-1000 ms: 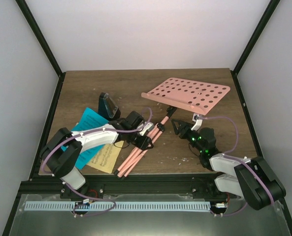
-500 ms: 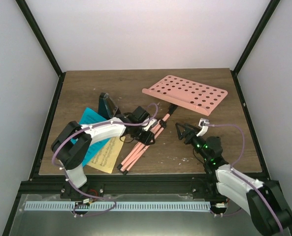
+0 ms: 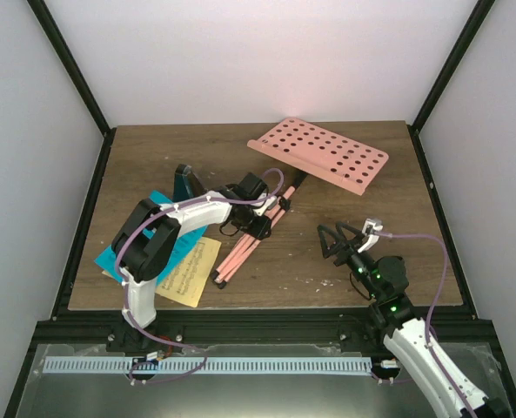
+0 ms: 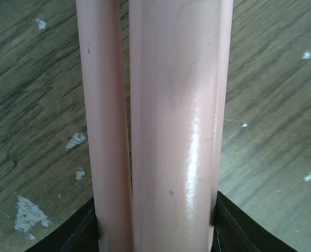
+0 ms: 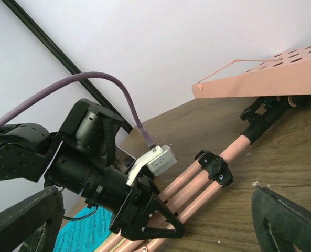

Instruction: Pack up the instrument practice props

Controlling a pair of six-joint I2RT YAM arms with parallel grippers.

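Observation:
The pink music stand lies folded on the table, its hole-punched desk (image 3: 320, 154) at the far side and its bundled legs (image 3: 243, 248) pointing to the near left. My left gripper (image 3: 262, 220) is shut on the legs; in the left wrist view the pink tubes (image 4: 171, 121) fill the gap between the fingers (image 4: 84, 231). My right gripper (image 3: 339, 239) is open and empty, to the right of the legs. The right wrist view shows the left gripper (image 5: 145, 220), the legs (image 5: 197, 184) and the desk (image 5: 270, 79). The black metronome (image 3: 186, 183), the cyan page (image 3: 157, 209) and the yellow page (image 3: 193, 272) lie at the left.
Black frame posts (image 3: 70, 70) and white walls close in the table on three sides. A metal rail (image 3: 240, 331) runs along the near edge. The left arm (image 3: 153, 239) lies over the pages.
My left gripper has moved the stand's legs toward the far side, and the desk has slid farther back. My right arm has drawn back toward the near right, away from the stand.

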